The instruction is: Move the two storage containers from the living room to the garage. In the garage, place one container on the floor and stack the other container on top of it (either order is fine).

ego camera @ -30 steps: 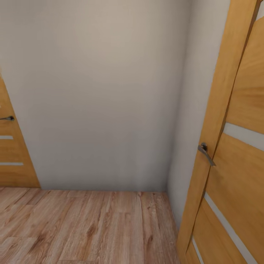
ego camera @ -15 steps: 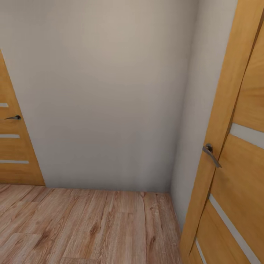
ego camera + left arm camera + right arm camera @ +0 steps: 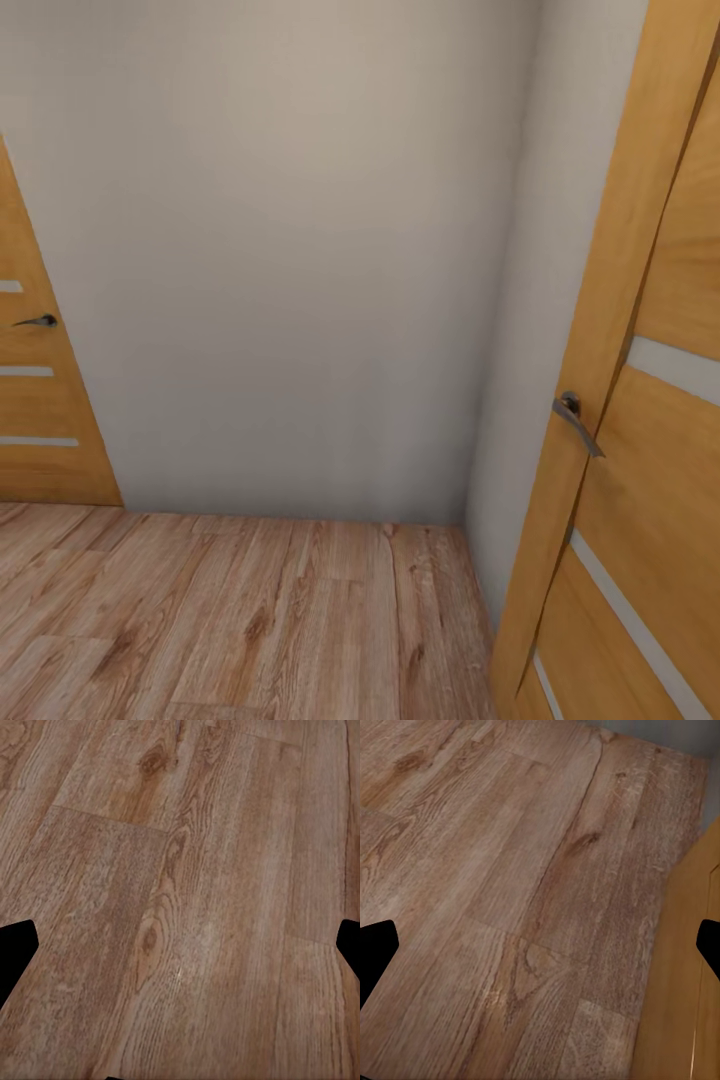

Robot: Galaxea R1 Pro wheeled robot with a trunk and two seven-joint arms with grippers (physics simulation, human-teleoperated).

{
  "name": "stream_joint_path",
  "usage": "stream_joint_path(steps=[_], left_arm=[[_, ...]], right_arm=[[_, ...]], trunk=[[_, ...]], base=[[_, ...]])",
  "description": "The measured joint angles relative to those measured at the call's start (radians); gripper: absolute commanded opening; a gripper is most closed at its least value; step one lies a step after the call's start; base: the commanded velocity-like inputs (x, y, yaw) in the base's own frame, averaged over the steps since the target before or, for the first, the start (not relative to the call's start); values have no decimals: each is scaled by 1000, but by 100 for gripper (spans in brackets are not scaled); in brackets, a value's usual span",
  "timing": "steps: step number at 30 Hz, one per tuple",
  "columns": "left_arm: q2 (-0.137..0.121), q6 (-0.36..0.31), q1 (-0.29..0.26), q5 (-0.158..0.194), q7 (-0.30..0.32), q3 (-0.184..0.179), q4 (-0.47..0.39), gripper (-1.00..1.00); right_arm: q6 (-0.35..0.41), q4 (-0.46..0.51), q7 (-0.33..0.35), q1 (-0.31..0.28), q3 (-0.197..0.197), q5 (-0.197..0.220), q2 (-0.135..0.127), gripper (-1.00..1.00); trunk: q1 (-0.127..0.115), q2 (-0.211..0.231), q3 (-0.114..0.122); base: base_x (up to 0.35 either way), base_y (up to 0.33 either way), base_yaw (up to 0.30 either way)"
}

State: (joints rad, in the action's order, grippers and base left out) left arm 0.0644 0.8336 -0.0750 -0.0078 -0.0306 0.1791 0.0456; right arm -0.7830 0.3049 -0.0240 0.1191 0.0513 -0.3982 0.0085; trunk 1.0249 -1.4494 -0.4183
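Head view: a beige wall (image 3: 270, 250) ahead meets wood plank flooring (image 3: 250, 620), wooden doors at nine o'clock (image 3: 35, 400) and three o'clock (image 3: 650, 420); each wrist view shows planks between spread, empty fingertips (image 3: 16, 945) (image 3: 376, 949).

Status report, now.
Both grippers open, holding nothing, over wood floor. Facing beige wall; closed door left, door close on right.

Place: home interior, corner of a room
Floor: light wood plank flooring (image 3: 250, 620)
Walls: plain beige wall (image 3: 280, 250)
Doors: orange-brown wooden door (image 3: 640, 420) right, another door (image 3: 35, 400) far left
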Motion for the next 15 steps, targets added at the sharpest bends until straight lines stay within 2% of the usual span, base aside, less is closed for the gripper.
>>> stream_joint_path(steps=[15], left_arm=[[0, 0, 0, 0, 0, 0, 1, 100]], right_arm=[[0, 0, -1, 0, 0, 0, 0, 100]], trunk=[[0, 0, 0]], base=[[118, 0, 0]])
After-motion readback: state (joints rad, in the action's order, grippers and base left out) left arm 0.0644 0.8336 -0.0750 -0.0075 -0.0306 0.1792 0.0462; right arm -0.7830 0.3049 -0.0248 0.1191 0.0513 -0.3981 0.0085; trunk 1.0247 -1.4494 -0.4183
